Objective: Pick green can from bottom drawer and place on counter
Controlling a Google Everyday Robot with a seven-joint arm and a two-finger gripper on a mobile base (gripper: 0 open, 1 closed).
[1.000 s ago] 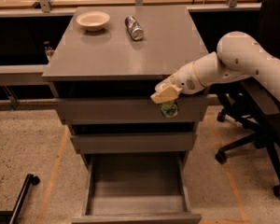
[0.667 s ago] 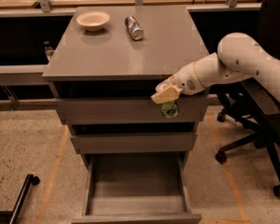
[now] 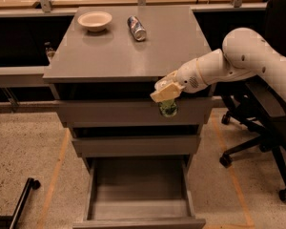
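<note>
No print on either of the two cans can be read. The green can (image 3: 169,109) is gripped from above by the hand (image 3: 167,98), whose tan fingers (image 3: 162,93) are closed on its top. It hangs upright in the air, just below the table's (image 3: 119,51) near edge, right of centre, in front of the top drawer's face. The white arm (image 3: 248,61) reaches in from the right.

The second can, a blue-and-silver can (image 3: 137,27), lies on its side at the far part of the table. One pale bowl (image 3: 94,20) stands just left of it, apart from it.

The cabinet has three grey drawers. The top drawer (image 3: 109,111) and the middle drawer (image 3: 133,146) are pushed in. The bottom drawer (image 3: 138,187) is pulled out towards the near side, its grey floor showing. One black office chair (image 3: 257,142) stands to the right of the cabinet.
</note>
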